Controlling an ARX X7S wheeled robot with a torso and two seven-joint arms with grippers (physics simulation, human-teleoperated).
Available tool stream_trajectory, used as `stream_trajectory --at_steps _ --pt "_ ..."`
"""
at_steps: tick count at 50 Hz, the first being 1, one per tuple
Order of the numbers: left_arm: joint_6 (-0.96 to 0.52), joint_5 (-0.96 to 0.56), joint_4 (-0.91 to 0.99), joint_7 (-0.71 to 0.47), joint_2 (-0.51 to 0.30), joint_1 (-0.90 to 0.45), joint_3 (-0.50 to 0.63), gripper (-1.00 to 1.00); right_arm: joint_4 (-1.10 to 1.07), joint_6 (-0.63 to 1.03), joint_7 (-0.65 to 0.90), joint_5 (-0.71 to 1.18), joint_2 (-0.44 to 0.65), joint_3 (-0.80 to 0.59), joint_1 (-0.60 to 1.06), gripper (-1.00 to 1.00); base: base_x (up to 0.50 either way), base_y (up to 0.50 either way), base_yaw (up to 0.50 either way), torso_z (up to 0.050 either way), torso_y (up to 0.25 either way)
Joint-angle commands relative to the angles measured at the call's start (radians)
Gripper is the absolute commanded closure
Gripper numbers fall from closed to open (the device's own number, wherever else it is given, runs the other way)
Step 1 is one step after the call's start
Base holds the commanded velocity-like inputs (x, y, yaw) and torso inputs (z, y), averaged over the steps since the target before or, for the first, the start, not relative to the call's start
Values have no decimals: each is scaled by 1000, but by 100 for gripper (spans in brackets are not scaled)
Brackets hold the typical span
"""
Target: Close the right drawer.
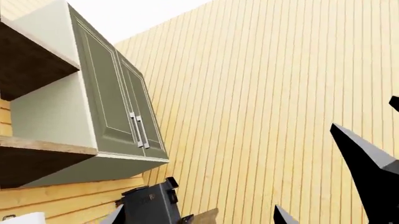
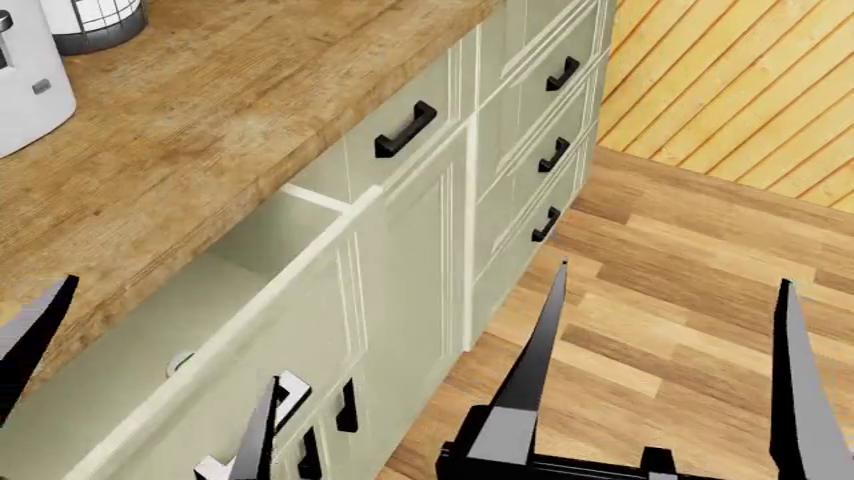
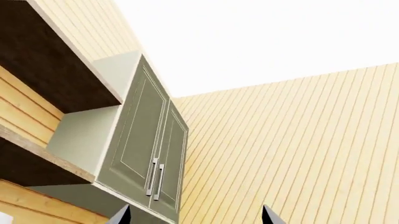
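Warm brown wood-plank table (image 2: 200, 120) carrying a white appliance (image 2: 24, 85) at its far edge, sitting just beside a white container in a dark wire basket (image 2: 91, 22).

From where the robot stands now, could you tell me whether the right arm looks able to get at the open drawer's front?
Probably yes. The right tool hangs open over bare floor, and nothing shows between it and the right drawer front, which stands pulled out beside it.

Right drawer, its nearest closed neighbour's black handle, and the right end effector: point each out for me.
right drawer (image 2: 287, 300): head view, top edge of its pulled-out front panel.
black handle (image 2: 404, 129): head view, middle of the bar.
right end effector (image 2: 674, 375): head view, midway between its two open fingertips.
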Motion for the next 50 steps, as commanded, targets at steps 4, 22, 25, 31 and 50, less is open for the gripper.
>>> stream_trajectory --at_steps 4,22,25,31,50 --pt "-31 84 -240 181 -3 -57 255 -100 43 -42 -32 -38 -15 20 -70 -100 0 0 0 0 0" --pt "217 -79 -939 347 208 -239 338 -100 102 -105 -79 -33 -51 12 -90 -100 0 0 0 0 0" --pt "290 -74 -1118 347 266 -252 357 -100 115 -121 -87 -31 -56 10 -93 -100 0 0 0 0 0" --pt "468 -89 -1482 350 377 -277 370 -100 119 -127 -98 -34 -59 10 -97 -100 0 0 0 0 0" --pt "798 -605 -2055 242 434 -417 753 -100 123 -110 -138 -40 -76 8 -104 -100 0 0 0 0 0"
